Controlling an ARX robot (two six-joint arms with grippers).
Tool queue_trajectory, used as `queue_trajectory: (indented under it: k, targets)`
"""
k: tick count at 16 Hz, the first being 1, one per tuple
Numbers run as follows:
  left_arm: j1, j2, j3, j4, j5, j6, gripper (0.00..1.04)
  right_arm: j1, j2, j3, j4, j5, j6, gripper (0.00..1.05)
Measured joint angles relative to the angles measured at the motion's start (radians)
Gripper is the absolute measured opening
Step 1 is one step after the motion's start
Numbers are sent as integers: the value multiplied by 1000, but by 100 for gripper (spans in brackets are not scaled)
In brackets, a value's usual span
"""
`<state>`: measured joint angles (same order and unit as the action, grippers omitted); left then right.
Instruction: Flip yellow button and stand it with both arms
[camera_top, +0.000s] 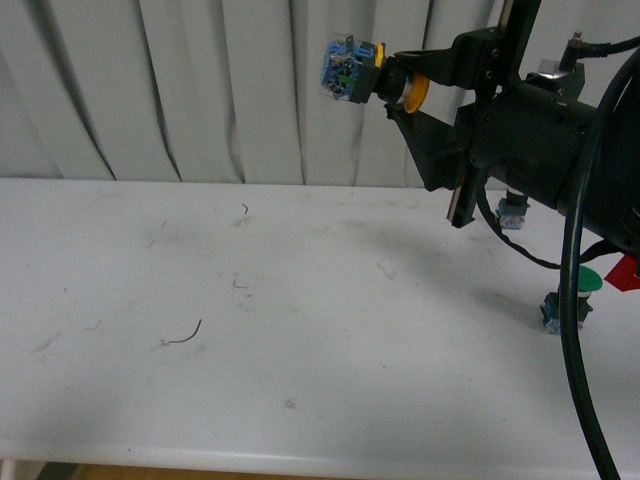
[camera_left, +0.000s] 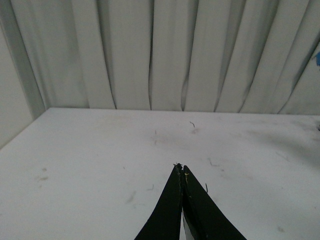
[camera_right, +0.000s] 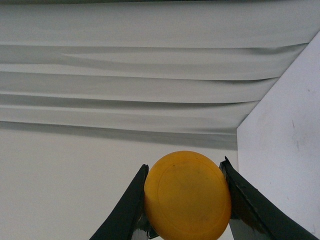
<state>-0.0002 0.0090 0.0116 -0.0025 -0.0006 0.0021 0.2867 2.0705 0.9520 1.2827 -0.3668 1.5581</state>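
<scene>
The yellow button is up in the air, turned sideways, high over the white worktop. The jaws of my right arm pinch its round, smooth cap end; its boxy blue end sticks out past them. My left arm has its jaws pressed together with nothing in them, above the scuffed worktop. A green-capped button sits on the worktop below my right arm.
</scene>
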Motion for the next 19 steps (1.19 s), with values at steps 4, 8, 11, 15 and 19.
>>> queue_trajectory:
  k: [4, 8, 11, 15, 19]
  targets:
    - [0, 0, -2, -1, 0, 0, 2, 0, 0, 0, 0, 0, 0, 37]
    - [0, 0, -2, -1, 0, -2, 49, -28, -49, -12, -3, -23, -113, 37]
    - [0, 0, -2, -1, 0, -2, 84, -127, -157, 13, -98, 39, -406, 37]
    - [0, 0, -2, -1, 0, -2, 98, -277, -175, 91, -523, 182, -924, 37]
    - [0, 0, -2, -1, 0, -2, 98, -383, -104, 256, -737, 325, -1401, 37]
